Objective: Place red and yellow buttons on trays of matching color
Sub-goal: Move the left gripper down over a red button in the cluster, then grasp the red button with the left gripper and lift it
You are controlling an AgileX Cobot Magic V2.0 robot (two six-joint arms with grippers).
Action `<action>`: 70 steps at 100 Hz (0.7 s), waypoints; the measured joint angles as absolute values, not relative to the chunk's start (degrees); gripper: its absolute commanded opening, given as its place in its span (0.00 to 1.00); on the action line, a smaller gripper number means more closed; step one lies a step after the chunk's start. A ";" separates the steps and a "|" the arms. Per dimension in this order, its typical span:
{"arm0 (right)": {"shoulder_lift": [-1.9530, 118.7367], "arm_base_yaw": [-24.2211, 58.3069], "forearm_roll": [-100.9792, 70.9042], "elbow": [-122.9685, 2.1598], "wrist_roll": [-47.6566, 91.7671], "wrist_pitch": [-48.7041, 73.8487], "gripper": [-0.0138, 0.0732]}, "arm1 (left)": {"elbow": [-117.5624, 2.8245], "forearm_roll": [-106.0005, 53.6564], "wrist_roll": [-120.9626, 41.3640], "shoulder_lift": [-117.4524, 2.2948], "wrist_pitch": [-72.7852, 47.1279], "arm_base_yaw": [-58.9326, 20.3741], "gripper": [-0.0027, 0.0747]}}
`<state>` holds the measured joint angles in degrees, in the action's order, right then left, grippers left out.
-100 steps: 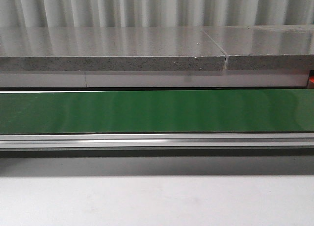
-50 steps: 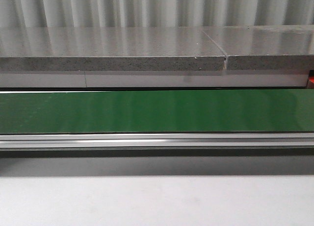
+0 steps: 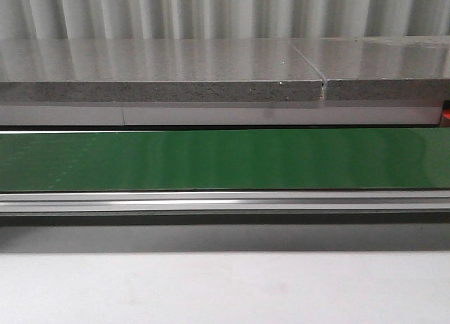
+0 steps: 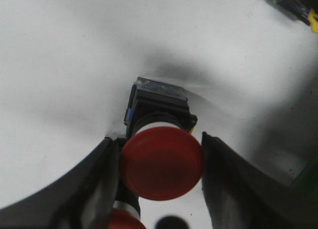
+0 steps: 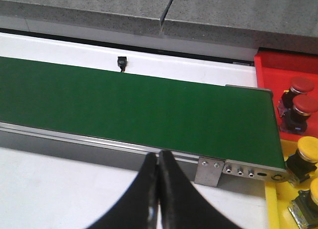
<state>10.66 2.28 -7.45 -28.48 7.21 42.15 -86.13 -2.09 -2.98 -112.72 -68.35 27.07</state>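
Note:
In the left wrist view, a red button point(image 4: 161, 162) with a round cap and a black body sits between the dark fingers point(image 4: 94, 189) of my left gripper point(image 4: 158, 139). Both fingers press the sides of the cap, over a white surface. A second red button point(image 4: 121, 220) peeks out just beside the left finger. My right gripper point(image 5: 159, 157) is shut and empty, over the white table just before the conveyor's rail. The red tray point(image 5: 278, 70) holds two red buttons point(image 5: 301, 85). The yellow tray point(image 5: 278, 199) beside it holds yellow buttons point(image 5: 308, 149). No gripper or button appears in the front view, only a bit of the red tray at its right edge.
A green conveyor belt point(image 3: 225, 159) with a metal rail point(image 3: 225, 201) runs across the table, and a grey stone ledge point(image 3: 162, 92) lies behind it. A dark object with a yellow part point(image 4: 298, 10) lies at the edge of the left wrist view.

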 measured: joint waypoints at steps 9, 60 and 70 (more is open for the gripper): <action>10.66 2.28 -7.45 -28.48 7.21 42.15 0.14 | -86.13 -2.09 -2.98 -112.72 -67.97 27.07 0.37; 10.66 2.28 -7.45 -28.48 7.21 42.15 0.14 | -86.52 -1.86 -4.04 -102.71 -68.40 22.93 0.37; 10.66 2.28 -7.45 -28.48 7.21 42.15 0.14 | -87.29 -1.86 -4.16 -100.70 -69.74 20.33 0.37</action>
<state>10.66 2.28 -7.45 -28.48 7.21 42.15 -87.29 -1.86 -4.16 -100.70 -69.74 20.33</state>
